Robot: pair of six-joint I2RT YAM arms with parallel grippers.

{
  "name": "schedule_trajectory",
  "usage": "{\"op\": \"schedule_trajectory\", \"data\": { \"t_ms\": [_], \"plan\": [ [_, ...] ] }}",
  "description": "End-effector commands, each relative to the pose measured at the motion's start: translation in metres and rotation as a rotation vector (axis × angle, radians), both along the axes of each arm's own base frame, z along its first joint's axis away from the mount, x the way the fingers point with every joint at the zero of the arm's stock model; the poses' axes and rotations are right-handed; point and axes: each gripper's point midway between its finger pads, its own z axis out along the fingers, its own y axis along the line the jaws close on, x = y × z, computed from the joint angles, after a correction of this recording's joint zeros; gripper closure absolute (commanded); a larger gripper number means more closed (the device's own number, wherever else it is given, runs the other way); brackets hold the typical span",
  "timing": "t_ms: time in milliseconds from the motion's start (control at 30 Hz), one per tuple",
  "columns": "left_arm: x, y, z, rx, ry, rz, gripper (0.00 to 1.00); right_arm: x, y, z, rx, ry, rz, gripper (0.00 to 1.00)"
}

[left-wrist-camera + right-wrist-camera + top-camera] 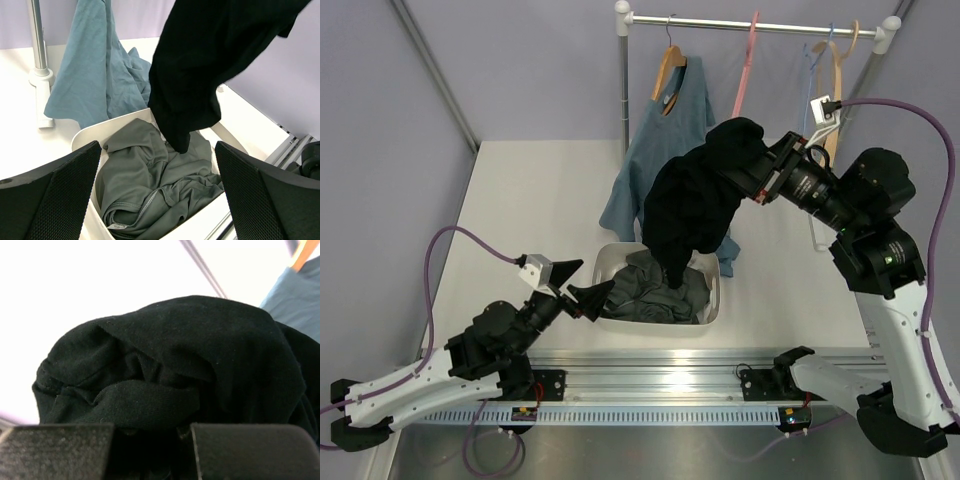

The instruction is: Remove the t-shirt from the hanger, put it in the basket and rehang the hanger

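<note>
R tool (755, 190) clamped on t-shirt (695, 210), bunched at tips, hem over bin (604, 258); L tool (582, 286) apart

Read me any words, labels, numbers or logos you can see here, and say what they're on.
No text can be read in any view.
t-shirt: plain black, no print or label showing.
grey garment: small pale mark near its hem, too blurred to read.
base rail: tiny coloured marks, too small to read.

right fingers (761, 186): clamped on t-shirt (692, 205) | hanger (748, 68): hooked on rail (720, 20)
</note>
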Motion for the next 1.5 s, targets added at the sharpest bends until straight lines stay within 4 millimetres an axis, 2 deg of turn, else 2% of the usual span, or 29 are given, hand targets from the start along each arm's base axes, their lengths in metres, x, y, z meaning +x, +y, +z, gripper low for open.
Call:
{"op": "schedule_trajectory", "data": {
  "t_ms": [0, 100, 233, 300, 367, 400, 433, 667, 867, 900, 967, 1067, 1133, 1167, 1233, 1267, 1333, 1367, 1433, 1467],
  "plan": [
    [0.002, 0.001, 0.013, -0.047, -0.015, 0.017, 0.01, -0.015, 0.003, 0.02, -0.002, -0.136, -0.014, 1.0],
    [0.003, 0.003, 0.013, -0.049, -0.016, 0.025, 0.01, -0.018, 0.001, 0.016, 0.001, -0.125, -0.018, 1.0],
    [0.004, 0.006, 0.012, -0.052, -0.017, 0.036, 0.01, -0.026, -0.004, 0.023, 0.0, -0.137, -0.024, 1.0],
    [0.004, 0.005, 0.011, -0.051, -0.016, 0.036, 0.01, -0.038, -0.003, 0.035, 0.008, -0.164, 0.012, 1.0],
    [0.005, 0.006, 0.011, -0.046, -0.015, 0.042, 0.01, -0.039, 0.003, 0.032, -0.017, -0.126, 0.053, 1.0],
    [0.005, 0.008, 0.011, -0.044, -0.013, 0.051, 0.01, -0.045, 0.003, 0.04, -0.008, -0.133, 0.075, 1.0],
    [0.006, 0.008, 0.012, -0.047, -0.014, 0.054, 0.01, -0.045, 0.007, 0.04, -0.007, -0.123, 0.097, 1.0],
    [0.005, 0.012, 0.013, -0.061, -0.019, 0.06, 0.01, -0.076, 0.014, 0.048, 0.005, -0.129, 0.241, 1.0],
    [0.007, 0.014, 0.014, -0.055, -0.019, 0.073, 0.01, -0.095, 0.019, 0.045, 0.04, -0.091, 0.349, 1.0],
    [0.006, 0.014, 0.015, -0.059, -0.021, 0.073, 0.01, -0.098, 0.02, 0.039, 0.054, -0.059, 0.368, 1.0],
    [0.006, 0.015, 0.014, -0.06, -0.021, 0.073, 0.01, -0.095, 0.019, 0.035, 0.058, -0.047, 0.356, 1.0],
    [0.006, 0.016, 0.014, -0.065, -0.021, 0.077, 0.01, -0.084, 0.018, 0.015, 0.024, -0.031, 0.297, 1.0],
    [0.006, 0.016, 0.015, -0.067, -0.022, 0.077, 0.01, -0.069, 0.022, -0.011, -0.007, 0.005, 0.274, 1.0],
    [0.006, 0.017, 0.015, -0.069, -0.022, 0.077, 0.01, -0.057, 0.026, -0.032, -0.025, 0.037, 0.262, 1.0],
    [0.006, 0.016, 0.015, -0.069, -0.021, 0.076, 0.01, -0.041, 0.029, -0.05, -0.029, 0.046, 0.224, 1.0],
    [0.006, 0.016, 0.014, -0.067, -0.02, 0.077, 0.01, -0.028, 0.031, -0.075, -0.057, 0.089, 0.201, 1.0],
    [0.007, 0.017, 0.015, -0.069, -0.021, 0.08, 0.01, -0.01, 0.034, -0.1, -0.096, 0.111, 0.133, 1.0],
    [0.007, 0.017, 0.015, -0.07, -0.021, 0.082, 0.01, 0.001, 0.036, -0.122, -0.135, 0.134, 0.095, 1.0],
    [0.007, 0.018, 0.015, -0.073, -0.022, 0.083, 0.01, 0.009, 0.04, -0.138, -0.155, 0.133, 0.073, 1.0],
    [0.006, 0.018, 0.016, -0.076, -0.022, 0.083, 0.01, 0.013, 0.042, -0.156, -0.185, 0.144, 0.062, 1.0]
  ]
}}
